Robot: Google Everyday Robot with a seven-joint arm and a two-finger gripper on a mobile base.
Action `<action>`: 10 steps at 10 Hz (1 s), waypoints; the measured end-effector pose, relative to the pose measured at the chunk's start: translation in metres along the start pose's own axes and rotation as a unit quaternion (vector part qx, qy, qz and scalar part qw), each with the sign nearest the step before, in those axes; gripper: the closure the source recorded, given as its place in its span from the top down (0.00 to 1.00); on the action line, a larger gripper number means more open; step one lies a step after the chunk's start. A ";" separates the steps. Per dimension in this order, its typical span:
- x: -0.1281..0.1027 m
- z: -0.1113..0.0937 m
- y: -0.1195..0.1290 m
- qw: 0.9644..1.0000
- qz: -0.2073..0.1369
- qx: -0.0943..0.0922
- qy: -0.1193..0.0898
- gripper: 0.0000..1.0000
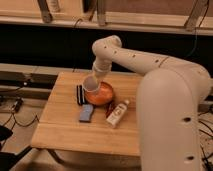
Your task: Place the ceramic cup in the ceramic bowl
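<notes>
The whitish-grey ceramic cup (91, 84) hangs at the end of my arm, held by my gripper (95, 77), just above the left rim of the orange-red ceramic bowl (103, 94). The bowl sits on the wooden table (65, 125) near its back middle. The cup is tilted slightly, with its mouth facing up. The gripper is mostly hidden behind the cup and the wrist.
A dark striped object (80, 94) lies left of the bowl. A blue sponge (86, 113) lies in front of it. A white bottle with a red label (116, 114) lies on its side right of the sponge. My large white arm (165, 100) covers the table's right side.
</notes>
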 end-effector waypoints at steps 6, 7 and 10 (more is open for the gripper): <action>0.002 0.039 -0.071 0.995 0.092 -0.029 0.022 0.00; 0.005 0.041 -0.077 0.994 0.100 -0.032 0.022 0.02; 0.003 0.042 -0.075 0.994 0.098 -0.032 0.023 0.27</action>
